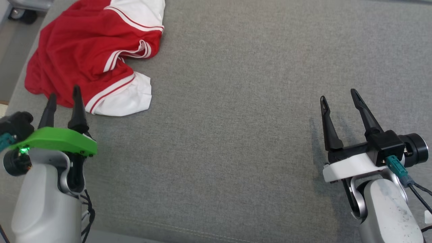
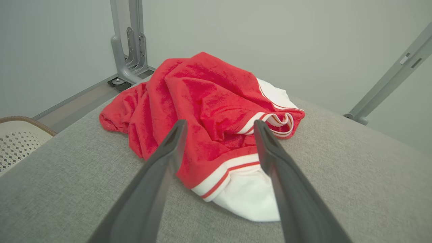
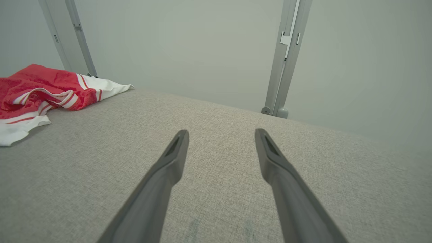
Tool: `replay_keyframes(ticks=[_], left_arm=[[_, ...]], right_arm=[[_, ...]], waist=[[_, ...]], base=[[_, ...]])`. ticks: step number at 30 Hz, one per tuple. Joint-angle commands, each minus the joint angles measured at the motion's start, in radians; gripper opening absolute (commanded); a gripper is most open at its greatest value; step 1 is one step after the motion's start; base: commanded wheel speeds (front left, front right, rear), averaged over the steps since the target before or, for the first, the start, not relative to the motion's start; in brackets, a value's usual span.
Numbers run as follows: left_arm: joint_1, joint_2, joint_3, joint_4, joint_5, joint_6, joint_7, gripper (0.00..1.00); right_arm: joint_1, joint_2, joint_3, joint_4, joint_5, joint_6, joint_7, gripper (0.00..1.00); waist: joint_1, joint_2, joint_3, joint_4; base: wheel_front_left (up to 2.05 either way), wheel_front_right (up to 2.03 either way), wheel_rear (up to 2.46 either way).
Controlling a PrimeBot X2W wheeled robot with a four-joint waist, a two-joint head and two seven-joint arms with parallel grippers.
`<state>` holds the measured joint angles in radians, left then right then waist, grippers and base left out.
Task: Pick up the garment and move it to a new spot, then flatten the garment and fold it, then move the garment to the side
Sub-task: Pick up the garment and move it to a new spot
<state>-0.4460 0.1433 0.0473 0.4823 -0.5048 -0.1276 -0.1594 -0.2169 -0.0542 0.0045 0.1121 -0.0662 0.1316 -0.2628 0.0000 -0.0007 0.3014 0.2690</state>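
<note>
You've got plenty of open room: the grey padded table (image 1: 236, 101) shows plain cloth across its middle, right side and near edge. The garment (image 1: 91, 54), red w/ white bands, lies crumpled at the far-left corner, its left side close to the table's left edge. In the left wrist view a white perforated basket (image 2: 17, 141) sits just off that edge. Grey metal posts (image 3: 287, 60) stand beyond the far edge.

Your left gripper (image 1: 64, 92) is near the left edge with its fingers spread wide and nothing between them. Its tips point at the garment's (image 2: 202, 101) near hem, approx. over it; can't tell if they touch.

Your right gripper (image 1: 338, 94) is well apart from the garment (image 3: 37, 87), over the right side. It's spread just as wide and holds nothing, w/ only cloth under its tips.
</note>
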Motion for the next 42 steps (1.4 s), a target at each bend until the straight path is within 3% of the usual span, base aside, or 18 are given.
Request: replay_keyframes(ticks=[1,13,14,15,16,17,24,32,36,42], left_arm=[[-0.057,0.02,-0.004,0.039,-0.017,-0.004,0.012,1.0],[-0.313,0.106,-0.02,0.446,-0.155,-0.004,0.053,1.0],[-0.319,0.106,-0.027,0.467,-0.164,-0.004,0.054,0.95],[-0.323,0.103,-0.033,0.485,-0.171,-0.004,0.055,0.55],[-0.324,0.099,-0.042,0.498,-0.175,-0.004,0.056,0.33],[-0.324,0.101,-0.056,0.505,-0.179,-0.004,0.056,0.0],[-0.302,0.12,-0.17,0.418,-0.216,-0.004,-0.001,0.0],[-0.204,0.123,-0.387,0.041,-0.264,-0.004,0.043,0.0],[-0.149,0.105,-0.451,-0.167,-0.281,0.0,0.114,0.0],[-0.081,0.074,-0.517,-0.436,-0.305,0.042,0.222,0.0]], right_arm=[[-0.024,-0.008,-0.001,-0.011,-0.008,-0.002,-0.003,1.0],[-0.057,-0.012,-0.006,-0.066,-0.011,-0.002,-0.003,1.0],[-0.057,-0.011,-0.01,-0.071,-0.008,-0.002,-0.003,1.0],[-0.057,-0.01,-0.012,-0.072,-0.008,-0.002,-0.003,1.0],[-0.056,-0.01,-0.014,-0.073,-0.006,-0.002,-0.003,1.0],[-0.054,-0.009,-0.016,-0.072,-0.005,-0.002,-0.003,1.0],[-0.022,-0.003,-0.019,-0.05,0.016,-0.002,-0.003,1.0],[0.043,0.003,0.021,-0.003,0.107,-0.002,-0.003,1.0],[0.071,0.003,0.037,0.01,0.145,-0.002,-0.003,1.0],[0.094,0.003,0.035,0.012,0.173,-0.002,-0.003,1.0]], waist=[[0.0,0.0007,0.168,-0.053],[0.0,0.0007,0.237,-0.119],[0.0,0.0007,0.236,-0.122],[0.0,0.0007,0.234,-0.125],[0.0,0.0007,0.23,-0.126],[0.0,0.0007,0.226,-0.127],[0.0,0.0007,0.148,-0.129],[0.0,0.0007,-0.047,-0.187],[0.0,0.0007,-0.113,-0.237],[0.0,0.0007,-0.148,-0.298]], base=[[0.0,0.0,0.0],[0.0,0.0,0.0],[0.0,0.0,0.0],[0.0,0.0,0.0],[0.0,0.0,0.0],[0.0,0.0,0.0],[0.0,0.0,0.0],[0.0,0.0,0.0],[0.0,0.0,0.0],[0.0,0.0,0.0]])
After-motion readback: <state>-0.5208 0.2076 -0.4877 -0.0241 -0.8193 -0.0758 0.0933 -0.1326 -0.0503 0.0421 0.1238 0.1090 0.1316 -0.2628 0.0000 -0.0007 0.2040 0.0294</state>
